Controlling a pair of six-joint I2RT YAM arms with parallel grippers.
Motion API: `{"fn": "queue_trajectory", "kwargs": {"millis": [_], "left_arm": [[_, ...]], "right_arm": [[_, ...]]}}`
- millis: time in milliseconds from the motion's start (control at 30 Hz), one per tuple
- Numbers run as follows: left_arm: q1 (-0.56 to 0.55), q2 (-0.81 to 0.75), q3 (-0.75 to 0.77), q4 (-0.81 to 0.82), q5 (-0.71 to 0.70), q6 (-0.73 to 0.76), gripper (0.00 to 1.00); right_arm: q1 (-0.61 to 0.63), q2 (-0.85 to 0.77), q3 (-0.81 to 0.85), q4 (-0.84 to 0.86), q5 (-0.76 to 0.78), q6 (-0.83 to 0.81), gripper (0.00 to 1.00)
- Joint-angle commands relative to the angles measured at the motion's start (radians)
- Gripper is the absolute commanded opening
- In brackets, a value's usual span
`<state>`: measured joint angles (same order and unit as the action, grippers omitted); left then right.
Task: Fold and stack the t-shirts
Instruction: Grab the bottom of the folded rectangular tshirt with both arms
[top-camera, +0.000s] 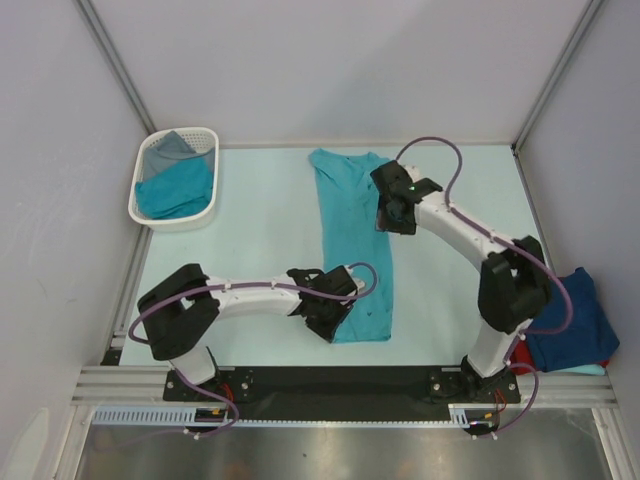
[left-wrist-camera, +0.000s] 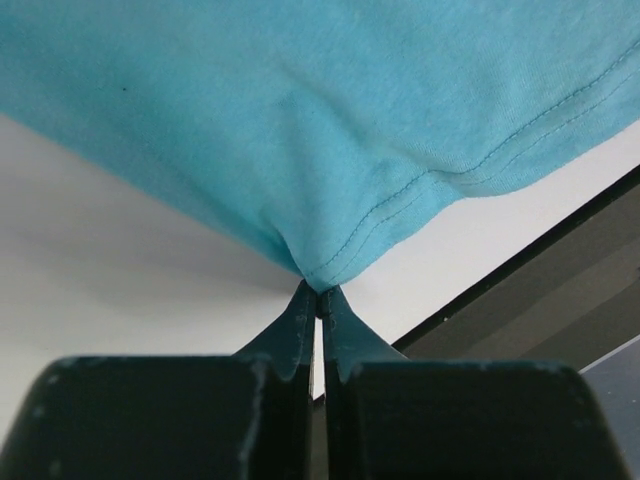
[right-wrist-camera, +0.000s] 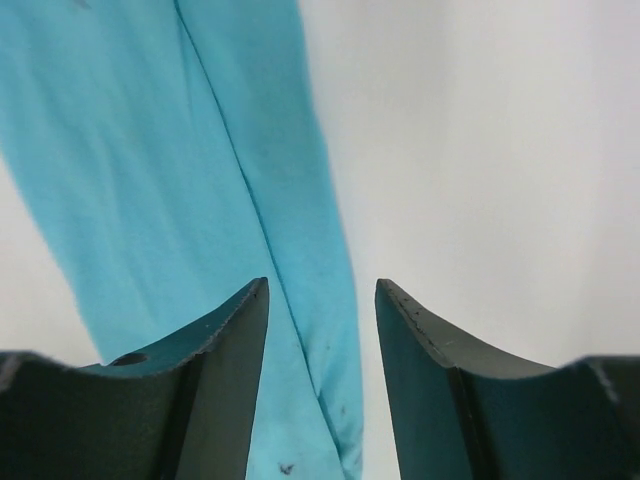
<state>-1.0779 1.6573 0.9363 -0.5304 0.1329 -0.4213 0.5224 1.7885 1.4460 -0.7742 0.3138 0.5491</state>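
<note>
1. Table: pale surface that carries every item below; the landmark for all places is item 2.
2. Teal t-shirt: lies on the table as a long narrow strip, folded lengthwise, with its collar end far from the arm bases and its hem end near them.
3. Navy blue t-shirt: bundled well to the right of the teal t-shirt, at the table's near right edge. A red t-shirt shows just under it.
4. White basket: well to the left of the teal t-shirt's far end. It holds a teal cloth and a grey cloth.
5. Right gripper: over the teal t-shirt's right edge, towards its far end. The jaws stand apart with nothing between them, and the cloth lies below.
6. Left gripper: at the teal t-shirt's near left corner. The jaws are pressed together, pinching the stitched hem, and the cloth puckers at the fingertips.
</note>
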Motion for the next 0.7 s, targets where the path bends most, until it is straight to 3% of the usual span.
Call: {"fn": "queue_trajectory", "kwargs": {"millis": [0, 200, 333, 567, 667], "left_arm": [[-0.007, -0.067, -0.042, -0.071, -0.027, -0.030, 0.02], [-0.007, -0.099, -0.062, -0.100, -0.033, -0.042, 0.02], [-0.007, -0.108, -0.064, -0.117, -0.036, -0.043, 0.02], [-0.007, -0.091, -0.036, -0.129, -0.042, -0.033, 0.03], [-0.005, -0.077, -0.028, -0.122, -0.035, -0.033, 0.02]], "right_arm": [[-0.007, -0.156, -0.013, -0.063, 0.076, -0.002, 0.53], [0.004, -0.267, -0.203, -0.106, -0.031, 0.035, 0.52], [0.074, -0.337, -0.317, -0.154, -0.059, 0.069, 0.52], [0.318, -0.434, -0.400, -0.247, -0.070, 0.169, 0.52], [0.359, -0.449, -0.411, -0.263, -0.079, 0.212, 0.52]]}}
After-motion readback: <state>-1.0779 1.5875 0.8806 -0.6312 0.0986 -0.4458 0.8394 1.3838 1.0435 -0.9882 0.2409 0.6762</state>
